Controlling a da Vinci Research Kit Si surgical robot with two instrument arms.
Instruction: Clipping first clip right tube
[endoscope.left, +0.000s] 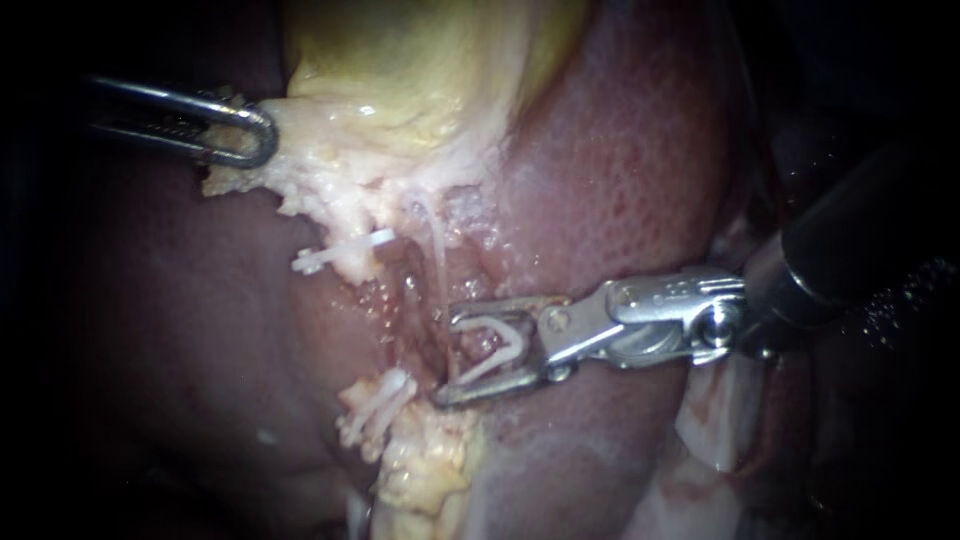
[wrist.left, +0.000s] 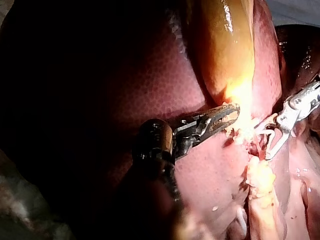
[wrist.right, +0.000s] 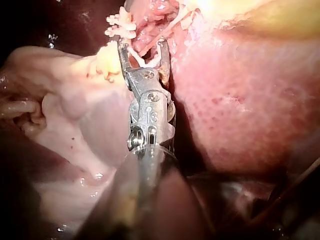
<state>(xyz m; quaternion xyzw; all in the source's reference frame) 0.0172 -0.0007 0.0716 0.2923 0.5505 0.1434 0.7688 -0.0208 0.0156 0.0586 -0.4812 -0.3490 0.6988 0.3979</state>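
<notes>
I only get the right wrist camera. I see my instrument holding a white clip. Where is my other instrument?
Observer: Your left instrument is beside the gallbladder, jaws shut on the pale tissue at its edge.
Operator: Is it touching my right one?
Observer: No. The endoscope view shows the right instrument well apart from it.
Operator: Where's the tube?
Observer: A thin pale tube runs down to the upper jaw's tip, at the clip's open end.
</notes>
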